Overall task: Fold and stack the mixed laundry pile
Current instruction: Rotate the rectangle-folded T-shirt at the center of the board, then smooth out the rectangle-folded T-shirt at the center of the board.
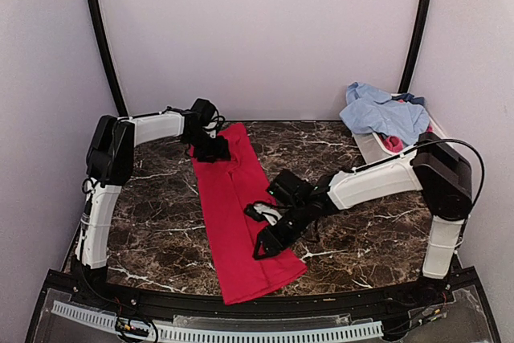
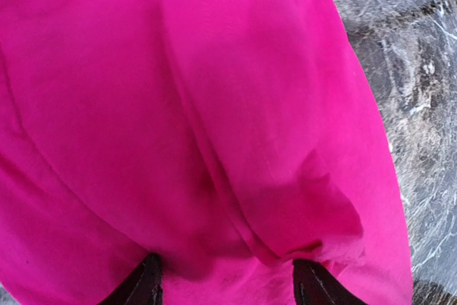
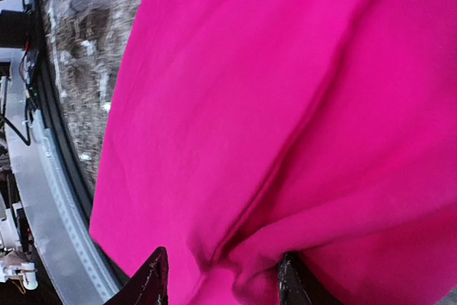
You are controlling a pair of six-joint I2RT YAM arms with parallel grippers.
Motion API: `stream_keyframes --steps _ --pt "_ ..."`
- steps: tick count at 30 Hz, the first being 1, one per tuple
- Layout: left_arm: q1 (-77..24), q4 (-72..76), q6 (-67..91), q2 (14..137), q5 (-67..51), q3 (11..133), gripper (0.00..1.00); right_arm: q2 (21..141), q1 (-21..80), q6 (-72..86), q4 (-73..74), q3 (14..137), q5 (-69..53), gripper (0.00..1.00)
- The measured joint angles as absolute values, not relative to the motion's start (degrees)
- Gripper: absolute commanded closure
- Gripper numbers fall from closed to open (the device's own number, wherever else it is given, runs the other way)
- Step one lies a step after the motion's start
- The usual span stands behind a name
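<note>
While the pink-red garment (image 1: pixel 233 222) lay stretched in a long strip across the middle of the marble counter (image 1: pixel 157 222), running from close to the far edge down to the near edge, both arms were bent over it. The left end effector (image 1: pixel 210 149) sat on the strip's far end. In its wrist view, its two dark fingers (image 2: pixel 146 285) stood spread, with a soft lengthwise fold of the cloth lying between them and not visibly pinched. The right end effector (image 1: pixel 269 245) was down on the cloth at the garment's right side, nearer the near edge. Its fingers (image 3: pixel 151 276) were likewise apart, and a raised ridge of the fabric ran up between them. Whether that ridge was clamped could not be told, though the gap between the tips was plainly wide.

At the far right corner of the counter, a white tub (image 1: pixel 371 149) held the rest of the laundry. A light-blue shirt (image 1: pixel 381 114) was heaped on top and spilled over the rim, a darker blue piece (image 1: pixel 409 100) showed behind it, and a small pink-red piece (image 1: pixel 392 144) peeked out just beneath the shirt.
</note>
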State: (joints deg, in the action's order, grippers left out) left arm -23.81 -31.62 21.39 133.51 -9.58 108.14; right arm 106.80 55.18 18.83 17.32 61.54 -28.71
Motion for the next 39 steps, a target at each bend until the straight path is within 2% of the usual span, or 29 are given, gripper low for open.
stream_keyframes --steps 7,15,21,28,33,39 --pt "-25.2 -32.7 18.3 140.4 -14.9 119.5 0.34 117.5 66.7 23.0 17.6 76.4 -31.1 0.47" --pt "-24.9 -37.8 16.6 139.2 -15.1 124.2 0.31 112.4 61.3 20.9 23.7 78.5 -28.2 0.43" --pt "-23.5 -36.1 16.9 124.5 -13.6 110.7 0.3 106.6 50.7 19.2 24.1 78.7 -25.5 0.44" --pt "-22.8 -27.4 19.5 109.2 -13.5 88.4 0.32 117.9 45.3 17.7 24.6 94.5 -23.2 0.48" --pt "-22.8 -23.2 21.4 107.7 -15.5 77.2 0.4 128.5 45.1 17.4 25.5 106.0 -22.6 0.5" --pt "-23.4 -19.8 23.7 107.7 -17.4 71.1 0.48 135.0 43.6 17.5 26.8 109.3 -22.9 0.51"
